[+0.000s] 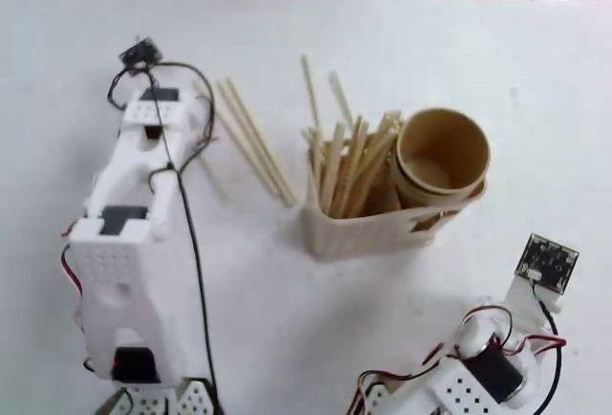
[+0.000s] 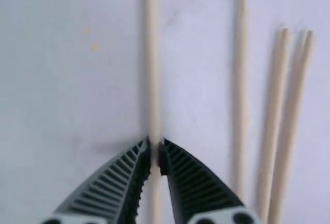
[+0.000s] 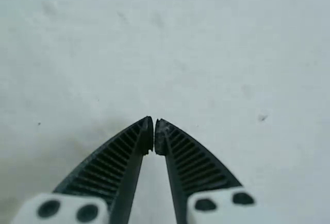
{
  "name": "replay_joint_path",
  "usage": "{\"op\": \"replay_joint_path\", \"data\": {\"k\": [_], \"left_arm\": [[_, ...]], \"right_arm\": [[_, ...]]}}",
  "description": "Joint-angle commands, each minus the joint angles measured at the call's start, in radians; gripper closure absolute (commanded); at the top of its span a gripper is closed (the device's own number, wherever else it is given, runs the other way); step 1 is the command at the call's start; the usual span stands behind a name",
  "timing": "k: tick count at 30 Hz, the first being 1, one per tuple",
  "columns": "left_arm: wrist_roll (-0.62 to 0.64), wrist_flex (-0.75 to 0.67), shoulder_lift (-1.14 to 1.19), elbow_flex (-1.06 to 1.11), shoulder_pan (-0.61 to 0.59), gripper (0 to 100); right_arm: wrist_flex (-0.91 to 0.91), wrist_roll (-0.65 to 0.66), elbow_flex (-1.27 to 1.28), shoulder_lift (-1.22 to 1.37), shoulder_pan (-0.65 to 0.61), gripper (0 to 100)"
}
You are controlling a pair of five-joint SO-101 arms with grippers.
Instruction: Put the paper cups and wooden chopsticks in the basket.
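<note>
The left arm's black ridged fingers (image 2: 126,180) pinch one thin pale wooden chopstick (image 2: 150,53) on the white counter (image 2: 62,79) by their very tips — it may slip or swing when lifted. Other loose sticks (image 2: 273,115) lie beside it. The right arm's black fingers (image 3: 124,167) are squeezed shut, holding nothing. No writing can be read.

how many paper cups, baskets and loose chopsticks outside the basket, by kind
tan paper cups, nested in the basket: 2
white slotted plastic basket: 1
loose wooden chopsticks on the table: 6
total: 9
</note>
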Motion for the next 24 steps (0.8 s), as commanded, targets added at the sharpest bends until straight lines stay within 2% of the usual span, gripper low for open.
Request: {"op": "replay_joint_path", "data": {"k": [1,4,7,9,13,18,24], "left_arm": [[-0.149,0.084,-0.101,-0.014,-0.010,98],[-0.213,0.160,-0.237,0.018,-0.008,98],[-0.318,0.167,-0.421,0.123,-0.007,98],[-0.376,0.149,-0.565,0.215,-0.001,98],[-0.414,0.055,-0.874,0.425,0.019,98],[-0.480,0.035,-1.204,0.557,0.137,98],[-0.480,0.044,-1.440,0.499,0.291,98]], "right_arm": [[-0.010,-0.003,0.009,-0.007,0.005,97.9],[-0.010,-0.003,0.009,-0.007,0.005,97.9],[-0.010,-0.003,0.009,-0.007,0.005,97.9],[-0.010,-0.003,0.009,-0.007,0.005,97.9],[-0.010,-0.003,0.009,-0.007,0.005,97.9],[-0.010,-0.003,0.009,-0.007,0.005,97.9],[-0.010,-0.003,0.009,-0.007,0.005,97.9]]}}
